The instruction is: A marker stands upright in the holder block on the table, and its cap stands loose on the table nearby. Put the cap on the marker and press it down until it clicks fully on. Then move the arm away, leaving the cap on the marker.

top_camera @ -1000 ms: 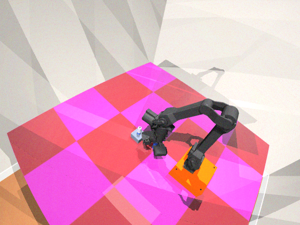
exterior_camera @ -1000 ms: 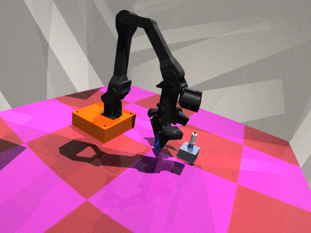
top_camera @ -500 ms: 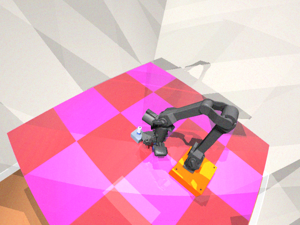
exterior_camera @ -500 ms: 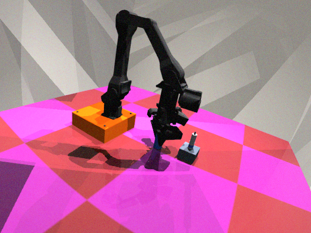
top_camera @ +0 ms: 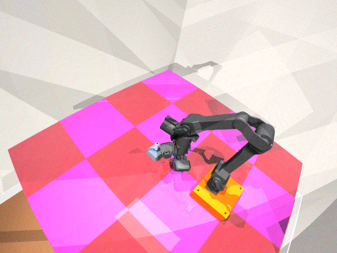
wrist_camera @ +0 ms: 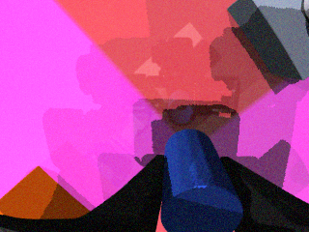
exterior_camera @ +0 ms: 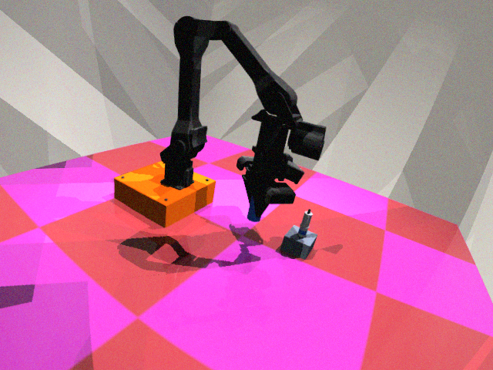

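The blue cap [top_camera: 173, 162] [exterior_camera: 253, 215] [wrist_camera: 197, 169] is between the fingers of my gripper [exterior_camera: 255, 207] [wrist_camera: 191, 162], which is shut on it. The cap is roughly upright, its lower end a little above the table in the exterior view. The fingers hide part of it in the top and exterior views. The white marker [top_camera: 156, 146] [exterior_camera: 306, 221] stands upright, with a dark tip on top and a blue band low down, in the grey-blue holder block [top_camera: 152, 154] [exterior_camera: 295, 244]. The block [wrist_camera: 277, 36] shows at the upper right of the wrist view. The gripper is beside the block, not over the marker.
The arm rises from an orange base block [top_camera: 208, 202] [exterior_camera: 139, 200], whose corner [wrist_camera: 39, 193] shows at the lower left of the wrist view. The table [top_camera: 62, 190] [exterior_camera: 254, 318] has a magenta and red checkered top. Arm shadows fall across it.
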### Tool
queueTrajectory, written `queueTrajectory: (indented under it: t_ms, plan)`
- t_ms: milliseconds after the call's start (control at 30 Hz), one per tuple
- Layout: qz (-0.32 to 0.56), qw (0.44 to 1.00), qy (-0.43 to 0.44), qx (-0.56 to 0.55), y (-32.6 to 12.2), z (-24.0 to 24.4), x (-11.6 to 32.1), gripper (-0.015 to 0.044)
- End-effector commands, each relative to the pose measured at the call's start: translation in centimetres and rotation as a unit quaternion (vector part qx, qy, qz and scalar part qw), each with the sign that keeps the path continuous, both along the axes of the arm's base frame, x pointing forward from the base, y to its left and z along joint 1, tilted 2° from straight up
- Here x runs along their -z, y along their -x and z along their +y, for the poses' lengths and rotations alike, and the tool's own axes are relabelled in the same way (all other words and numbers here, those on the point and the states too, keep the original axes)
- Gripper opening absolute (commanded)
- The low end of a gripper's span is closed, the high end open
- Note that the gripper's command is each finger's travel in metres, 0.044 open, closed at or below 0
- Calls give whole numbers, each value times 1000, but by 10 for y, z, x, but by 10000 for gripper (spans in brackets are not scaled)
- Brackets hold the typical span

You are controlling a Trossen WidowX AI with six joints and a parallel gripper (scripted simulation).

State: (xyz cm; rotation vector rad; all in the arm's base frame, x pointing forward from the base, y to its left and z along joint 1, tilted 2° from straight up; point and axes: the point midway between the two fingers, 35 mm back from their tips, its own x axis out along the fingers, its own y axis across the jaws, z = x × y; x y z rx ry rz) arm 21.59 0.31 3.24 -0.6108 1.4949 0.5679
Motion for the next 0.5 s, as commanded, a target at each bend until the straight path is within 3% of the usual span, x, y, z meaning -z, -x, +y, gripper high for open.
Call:
queueTrajectory:
  t_ms: [0, 467]
  plan:
    - [-4, 1000, 2, 2, -1, 0, -12, 0]
    - [-5, 1000, 2, 1, -17, 2, -31, 0]
